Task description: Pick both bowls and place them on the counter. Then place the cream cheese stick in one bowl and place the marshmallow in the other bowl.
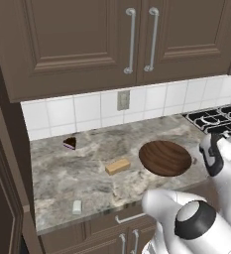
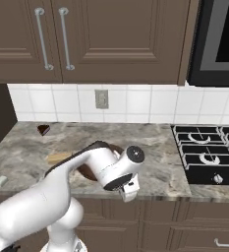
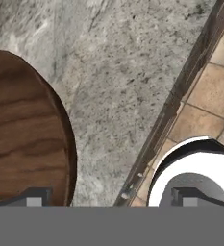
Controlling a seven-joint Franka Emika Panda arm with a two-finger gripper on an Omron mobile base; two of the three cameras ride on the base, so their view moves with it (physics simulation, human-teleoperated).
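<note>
The dark brown wood-grained bowl [image 1: 165,158] sits upright on the grey-beige marbled counter [image 1: 87,173], near its front edge; my arm partly hides the bowl [image 2: 88,172] in the right base view. Just left of the bowl lies the tan cream cheese stick [image 1: 117,166]. The tiny white marshmallow [image 1: 77,207] rests at the front left edge. My gripper [image 3: 112,199] hovers open over the counter's front edge, just right of the bowl [image 3: 22,129], holding nothing. The pale cream bowl is out of view.
A dark cake slice [image 1: 70,143] lies at the back left of the counter. The black stove [image 2: 209,152] adjoins the counter on the right. Closed upper cabinets [image 1: 132,39] hang overhead, and drawers [image 1: 129,218] sit below the edge.
</note>
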